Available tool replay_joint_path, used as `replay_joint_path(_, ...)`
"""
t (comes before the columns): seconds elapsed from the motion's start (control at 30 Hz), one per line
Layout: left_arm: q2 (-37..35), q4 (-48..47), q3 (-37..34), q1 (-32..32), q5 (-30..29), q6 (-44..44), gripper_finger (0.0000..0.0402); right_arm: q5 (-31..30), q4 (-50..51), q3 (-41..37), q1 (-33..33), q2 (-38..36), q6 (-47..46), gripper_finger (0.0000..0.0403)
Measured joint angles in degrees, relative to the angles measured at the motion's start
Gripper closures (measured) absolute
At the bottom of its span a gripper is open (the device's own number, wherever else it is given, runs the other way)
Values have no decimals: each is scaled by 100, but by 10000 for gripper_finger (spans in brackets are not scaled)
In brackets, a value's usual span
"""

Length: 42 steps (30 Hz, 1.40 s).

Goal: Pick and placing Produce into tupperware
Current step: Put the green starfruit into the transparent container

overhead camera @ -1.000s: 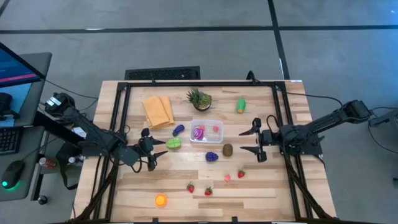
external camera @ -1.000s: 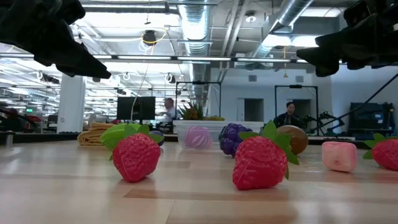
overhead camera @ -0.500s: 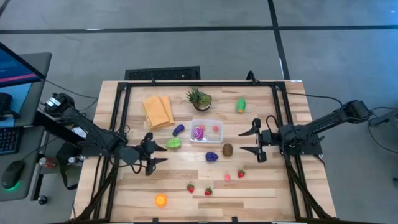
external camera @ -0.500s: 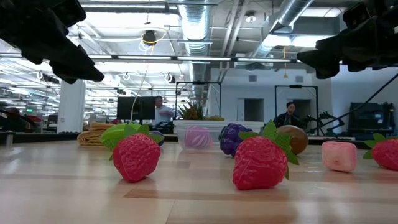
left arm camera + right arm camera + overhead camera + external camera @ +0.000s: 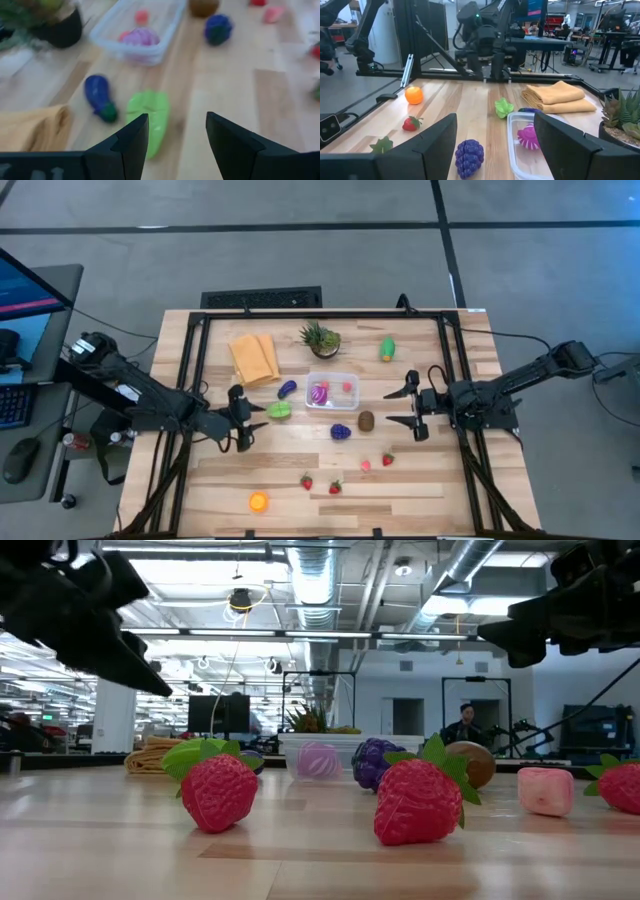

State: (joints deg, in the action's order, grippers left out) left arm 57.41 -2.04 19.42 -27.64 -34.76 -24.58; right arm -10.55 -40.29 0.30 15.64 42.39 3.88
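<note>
**Left arm lining up on the green leafy veg**

Left gripper [image 5: 246, 421] shifts slightly over the last second, jaws part-open and empty, beside the green leafy vegetable [image 5: 279, 410] (likely next pick). Right gripper [image 5: 405, 407] unchanged, wide, empty. Tupperware [image 5: 346, 400] holds the pink-purple piece [image 5: 319, 393]

Both arms are matte black, jointed and slender. Each gripper, left gripper [image 5: 247, 426] and right gripper [image 5: 407, 406], carries two tapered black fingers.
</note>
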Motion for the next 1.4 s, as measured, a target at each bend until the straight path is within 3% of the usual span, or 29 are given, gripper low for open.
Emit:
replay_joint_path(0.27,117,28,0,557,37,286,211,2,1,0,0,0,2,143)
replay_joint_path(0.43,537,518,0,844,547,519,206,20,53,0,2,0,-32,143)
replay_joint_path(0.73,1128,946,2,1292,951,549,163,20,131,0,2,2,-44,143)
replay_joint_path(1.1,1204,942,0,1626,1095,551,103,20,223,-2,1,2,-46,143)
replay_joint_path(1.4,1211,933,0,1851,1794,551,90,20,221,-2,1,2,-48,143)
